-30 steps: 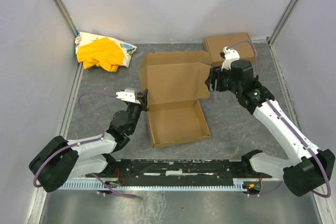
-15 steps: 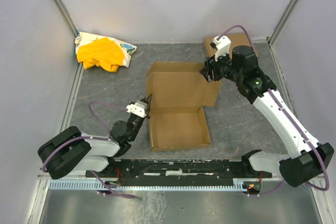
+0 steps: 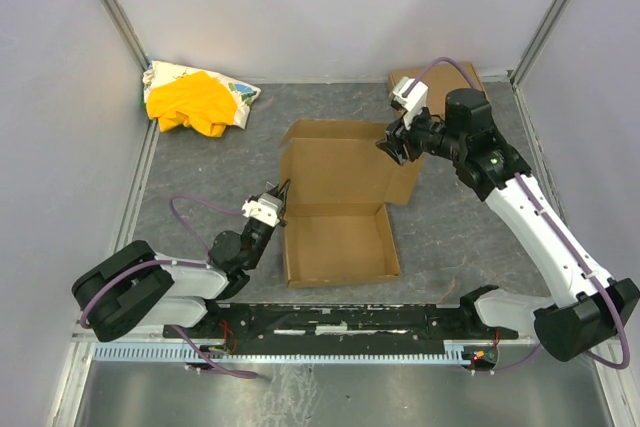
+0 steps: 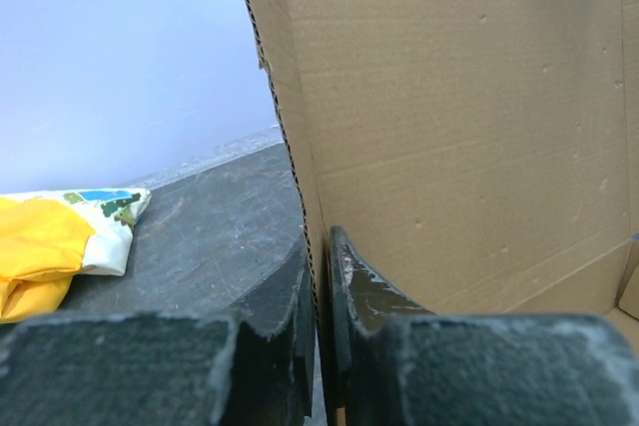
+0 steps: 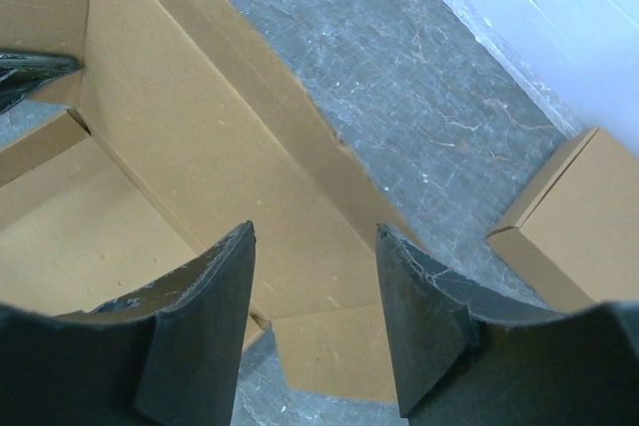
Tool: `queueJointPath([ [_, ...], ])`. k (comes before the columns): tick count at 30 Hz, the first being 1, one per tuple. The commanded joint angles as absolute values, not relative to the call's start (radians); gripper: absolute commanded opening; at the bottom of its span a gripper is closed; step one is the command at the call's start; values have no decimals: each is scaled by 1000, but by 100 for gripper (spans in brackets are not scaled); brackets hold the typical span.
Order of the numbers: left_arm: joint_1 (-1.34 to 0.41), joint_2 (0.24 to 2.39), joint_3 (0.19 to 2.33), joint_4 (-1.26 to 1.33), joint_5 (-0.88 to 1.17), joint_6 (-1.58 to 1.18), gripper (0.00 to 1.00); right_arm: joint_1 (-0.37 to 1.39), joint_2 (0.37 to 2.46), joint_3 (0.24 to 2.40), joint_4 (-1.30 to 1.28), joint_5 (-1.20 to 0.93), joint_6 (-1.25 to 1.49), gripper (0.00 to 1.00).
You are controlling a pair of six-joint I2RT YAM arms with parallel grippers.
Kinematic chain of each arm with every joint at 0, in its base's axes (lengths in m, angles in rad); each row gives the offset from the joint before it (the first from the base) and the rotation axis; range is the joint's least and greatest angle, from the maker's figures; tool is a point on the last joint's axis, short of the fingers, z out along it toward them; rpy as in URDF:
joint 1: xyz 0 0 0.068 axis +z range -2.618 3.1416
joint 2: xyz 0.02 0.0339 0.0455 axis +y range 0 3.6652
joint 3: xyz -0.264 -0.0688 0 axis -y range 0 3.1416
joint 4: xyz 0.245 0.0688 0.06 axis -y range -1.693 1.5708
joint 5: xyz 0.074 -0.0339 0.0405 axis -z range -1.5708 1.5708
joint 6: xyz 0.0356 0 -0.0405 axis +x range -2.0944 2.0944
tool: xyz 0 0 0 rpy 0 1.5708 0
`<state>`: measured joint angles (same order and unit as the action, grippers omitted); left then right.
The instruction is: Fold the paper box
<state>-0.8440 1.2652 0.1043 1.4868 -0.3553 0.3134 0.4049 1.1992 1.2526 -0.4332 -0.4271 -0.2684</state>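
The paper box (image 3: 338,237) lies in the middle of the mat, its base flat and its rear panel (image 3: 345,162) raised. My left gripper (image 3: 277,199) is at the box's left edge. In the left wrist view, that gripper (image 4: 321,246) is shut on the thin cardboard edge of the left wall (image 4: 285,97). My right gripper (image 3: 393,144) hovers open over the raised panel's upper right corner. Nothing sits between its fingers (image 5: 315,231), and the paper box (image 5: 190,157) lies below them.
A ready-made brown cardboard box (image 3: 468,74) sits at the back right, partly behind my right arm. A yellow-and-white cloth heap (image 3: 195,99) lies at the back left. Enclosure walls stand close on three sides.
The rear panel has swung up to stand steeper. My right gripper rose from its right edge toward the upper right corner and narrowed a little. My left arm shifted a little.
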Motion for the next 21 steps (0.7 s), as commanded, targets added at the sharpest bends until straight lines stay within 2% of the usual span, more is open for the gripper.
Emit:
queueJointPath([
  [1,-850,1257,106,1575,-335,364,15,405,1226,1316,-391,-447,-310,60],
  [9,-851,1255,107,1574,-334,365,14,406,1336,1423,-432,-470,-344,59],
  [14,-851,1255,107,1575,-336,362,14,406,1381,1478,-495,-484,-373,47],
  [16,-851,1255,109,1575,-337,362,14,407,1382,1485,-500,-476,-382,49],
  [21,-851,1257,107,1575,-341,362,14,406,1361,1493,-501,-468,-400,62],
])
